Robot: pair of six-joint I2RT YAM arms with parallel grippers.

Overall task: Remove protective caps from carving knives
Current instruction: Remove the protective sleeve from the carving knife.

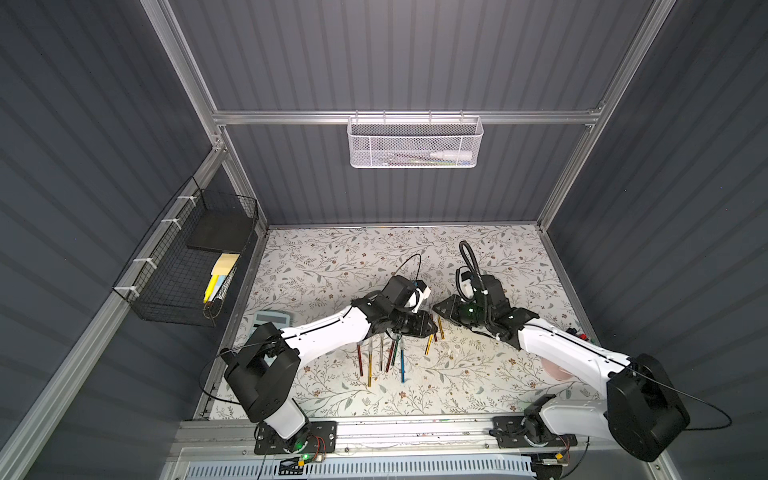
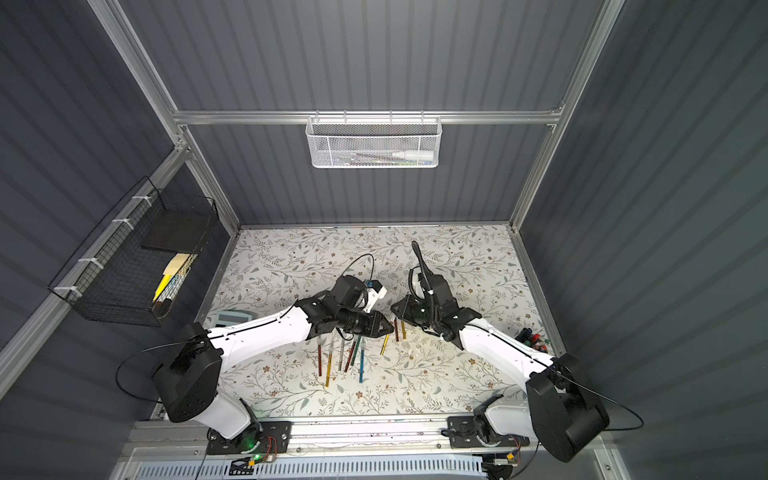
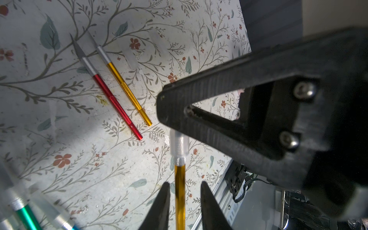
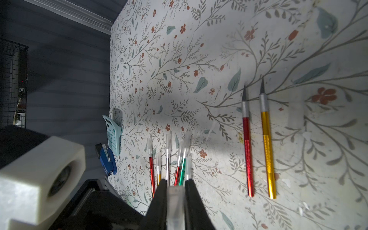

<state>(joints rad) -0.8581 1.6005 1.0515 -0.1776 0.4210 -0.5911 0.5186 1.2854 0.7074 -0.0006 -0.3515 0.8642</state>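
Note:
A gold carving knife (image 3: pixel 180 209) hangs tilted above the table, its lower end showing in both top views (image 1: pixel 429 345) (image 2: pixel 385 343). Its clear protective cap (image 3: pixel 179 145) (image 4: pixel 175 199) is pinched in my right gripper (image 4: pixel 176 181) (image 1: pixel 436 308), which is shut on it. My left gripper (image 3: pixel 185 183) (image 1: pixel 432 328) stands open around the gold handle, with a gap on both sides. A red knife (image 4: pixel 248 155) and a gold knife (image 4: pixel 267 149) lie uncapped side by side. Several capped knives (image 4: pixel 169 157) (image 1: pixel 382 353) lie in a cluster.
A loose clear cap (image 4: pixel 296 113) lies beside the uncapped pair. A teal calculator (image 1: pixel 272 320) and a blue stapler (image 4: pixel 106 161) sit at the table's left edge. A black wire basket (image 1: pixel 195 266) hangs on the left wall and a white mesh basket (image 1: pixel 415 143) on the back wall.

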